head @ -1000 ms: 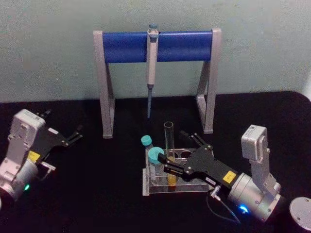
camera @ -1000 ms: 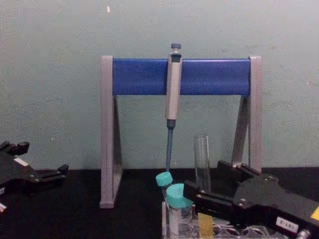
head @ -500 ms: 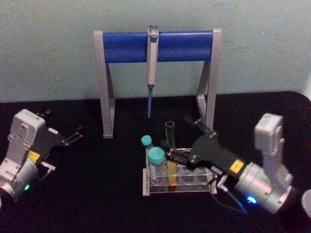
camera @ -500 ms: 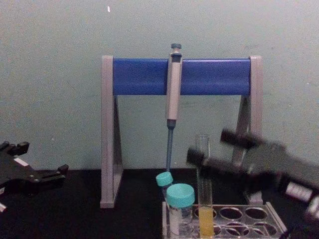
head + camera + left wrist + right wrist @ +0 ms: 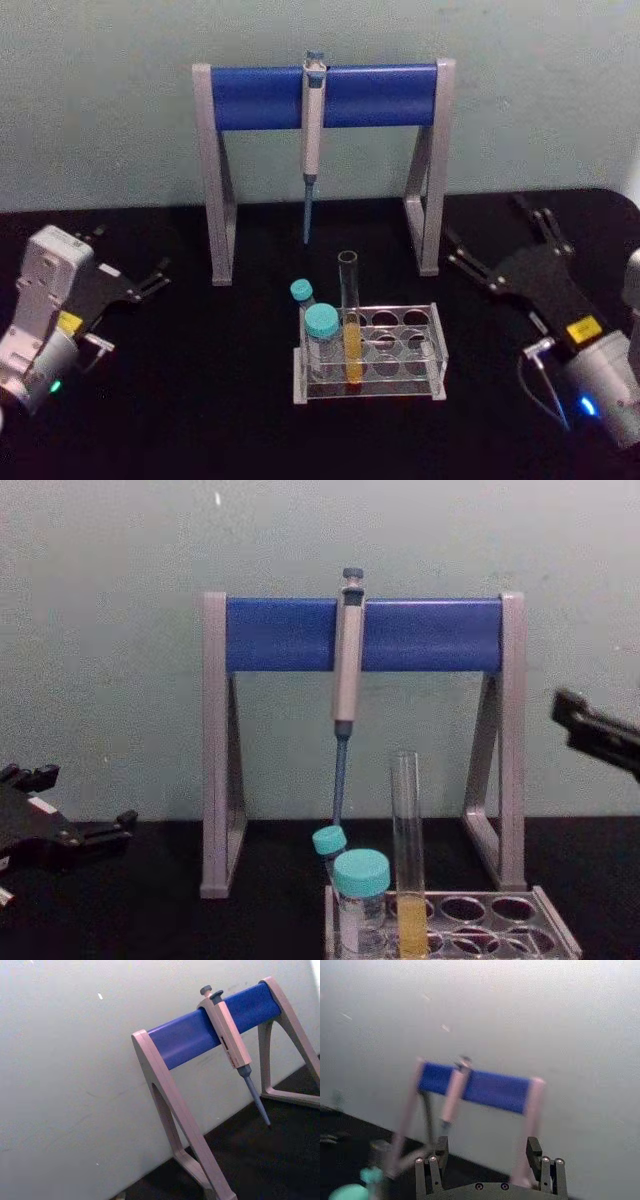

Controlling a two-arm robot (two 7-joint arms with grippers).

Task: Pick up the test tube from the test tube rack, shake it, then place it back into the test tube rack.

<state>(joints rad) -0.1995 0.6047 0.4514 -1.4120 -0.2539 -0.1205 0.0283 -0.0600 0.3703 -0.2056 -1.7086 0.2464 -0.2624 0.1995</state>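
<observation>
Long clear glass test tube [image 5: 349, 318] w/ yellow-orange liquid in its lower part stands upright in the low translucent grey plastic rack [image 5: 432, 352], front row, just beside two teal-capped vials [image 5: 321, 338] at its 9 o'clock. Right pincer [image 5: 500, 250] at rack's 3 o'clock, apart, fingers spread, empty. Left pincer [image 5: 157, 277] parked at 9 o'clock on black table [image 5: 200, 400], open.

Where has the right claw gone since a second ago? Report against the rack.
Yes. The right claw, open, has pulled back from the test tube rack toward the robot's right, leaving the test tube standing there.
</observation>
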